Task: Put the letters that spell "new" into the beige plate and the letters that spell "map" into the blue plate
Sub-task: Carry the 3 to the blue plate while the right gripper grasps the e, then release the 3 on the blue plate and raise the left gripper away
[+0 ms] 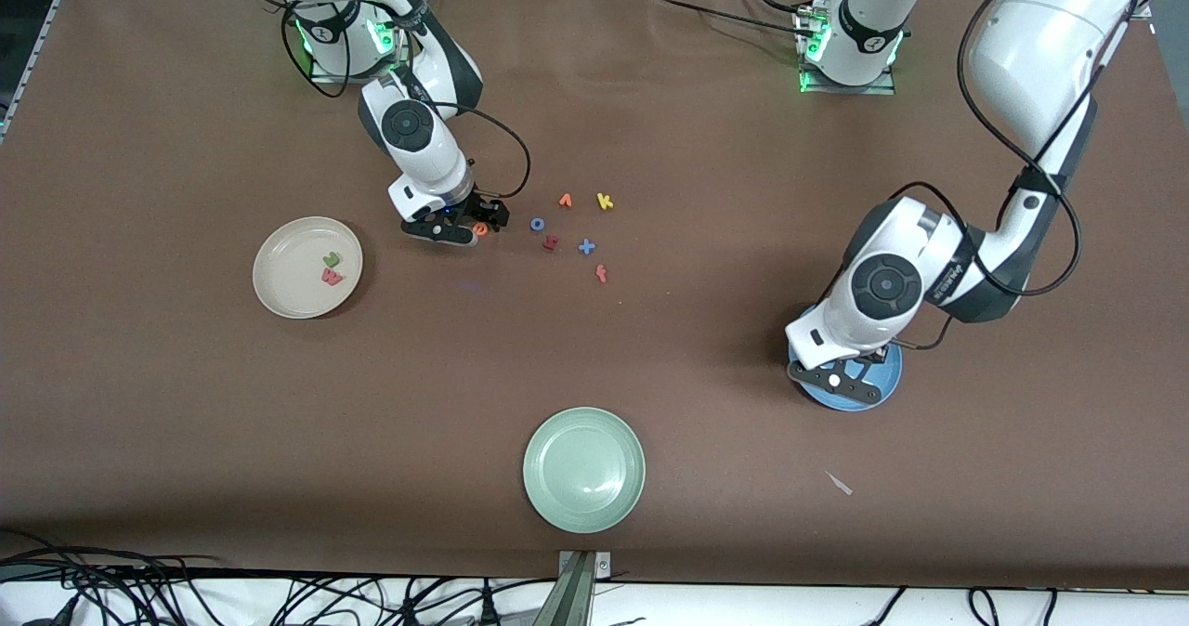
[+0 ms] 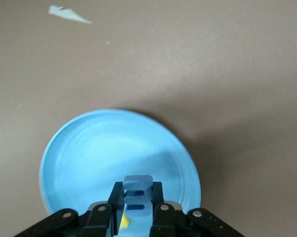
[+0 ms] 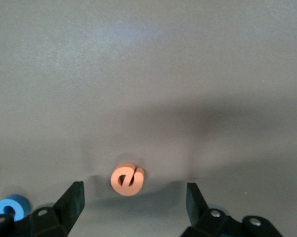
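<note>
Right tool (image 3: 134,197) down at the tabletop (image 1: 706,477), fingers spread wide either side of the orange e (image 3: 127,179), not touching. Left tool (image 2: 137,210) over the blue plate (image 2: 79,163), clamped on the blue m (image 2: 137,197).

Likely lab — robot arms (image 1: 1022,69), cables (image 1: 279,598)

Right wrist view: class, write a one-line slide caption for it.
Open right tool straddles the small orange foam letter e on the brown table, a blue foam ring beside it.

right gripper (image 3: 133,200) open | straddling orange e (image 3: 127,179) | blue ring (image 3: 12,208) beside
</note>
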